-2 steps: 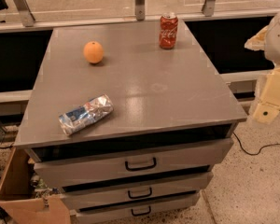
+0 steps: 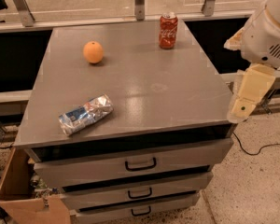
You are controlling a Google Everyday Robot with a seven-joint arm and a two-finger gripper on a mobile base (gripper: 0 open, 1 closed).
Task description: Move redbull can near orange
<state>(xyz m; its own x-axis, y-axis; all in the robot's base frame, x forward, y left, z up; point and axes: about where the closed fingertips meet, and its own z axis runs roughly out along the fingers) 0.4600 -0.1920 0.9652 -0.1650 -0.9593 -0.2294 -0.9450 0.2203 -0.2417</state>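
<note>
- Task judged barely begun: no contact with the redbull can (image 2: 85, 114), lying on its side at the lower left of the grey cabinet top (image 2: 149, 85), close to the front edge.
- Well apart from it, toward the upper left of the frame: the orange (image 2: 93, 52), resting alone on the same surface.
- Upper centre, near the back edge: an upright red cola can (image 2: 168, 30), no part of this job.
- At the right edge of the frame, off the cabinet's right corner and well apart from both task things: the gripper (image 2: 245, 99), hanging below the white arm housing; carrying nothing, as far as visible, and fully open.
- Left to do, by this reading: reaching across to the can, taking hold, carrying it toward the upper left, setting it down beside the fruit.
- Below the top, lower centre: three drawers (image 2: 140, 164) with dark handles, contents hidden.
- Lower left corner: an open cardboard box (image 2: 18, 197), contents too unclear to name.
</note>
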